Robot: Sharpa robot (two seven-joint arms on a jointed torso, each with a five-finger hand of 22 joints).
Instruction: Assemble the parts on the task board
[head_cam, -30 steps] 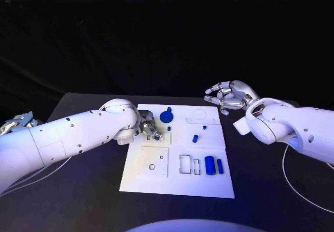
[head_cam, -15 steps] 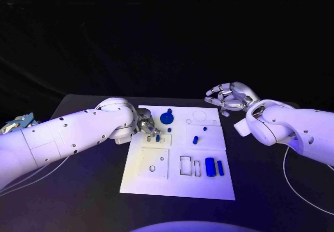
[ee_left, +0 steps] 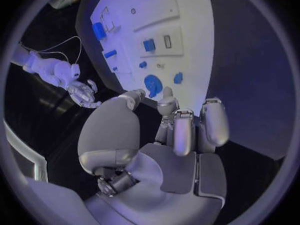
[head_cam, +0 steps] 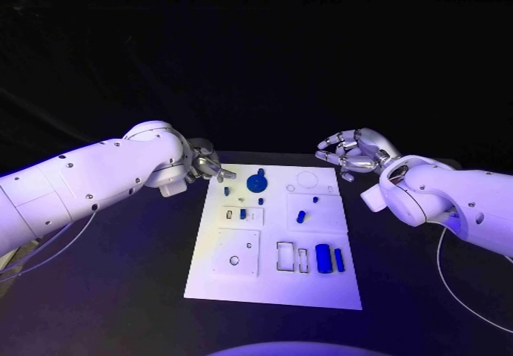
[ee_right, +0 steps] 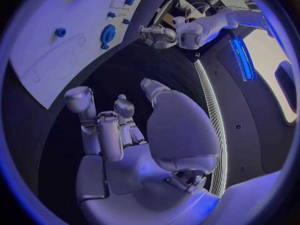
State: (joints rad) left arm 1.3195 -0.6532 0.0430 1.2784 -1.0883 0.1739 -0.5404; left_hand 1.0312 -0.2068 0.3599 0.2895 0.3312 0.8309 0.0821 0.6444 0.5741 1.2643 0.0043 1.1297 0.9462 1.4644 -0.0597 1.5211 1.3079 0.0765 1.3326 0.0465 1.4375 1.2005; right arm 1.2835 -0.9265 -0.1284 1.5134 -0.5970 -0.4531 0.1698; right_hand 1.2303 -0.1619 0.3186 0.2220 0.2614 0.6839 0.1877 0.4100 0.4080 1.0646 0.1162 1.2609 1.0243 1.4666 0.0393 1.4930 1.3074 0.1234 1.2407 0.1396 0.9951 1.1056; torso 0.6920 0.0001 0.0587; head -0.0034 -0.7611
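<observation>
Two long blue cylinders [head_cam: 328,256] lie side by side at the near right of the task board [head_cam: 214,280], long axes running near-to-far. Farther back, a round blue part [head_cam: 256,180] sits just beside the left hand [head_cam: 205,167], the nearer hand, fingers loosely curled, empty. It has withdrawn to the board's far left corner. The right hand [head_cam: 353,152] hovers beyond the far right corner, fingers curled, holding nothing.

black table [head_cam: 128,297], dark backdrop, bluish light

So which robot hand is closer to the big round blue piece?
Left. The left hand hovers just beside the big round blue piece; the right hand hangs off the board's opposite side.
</observation>
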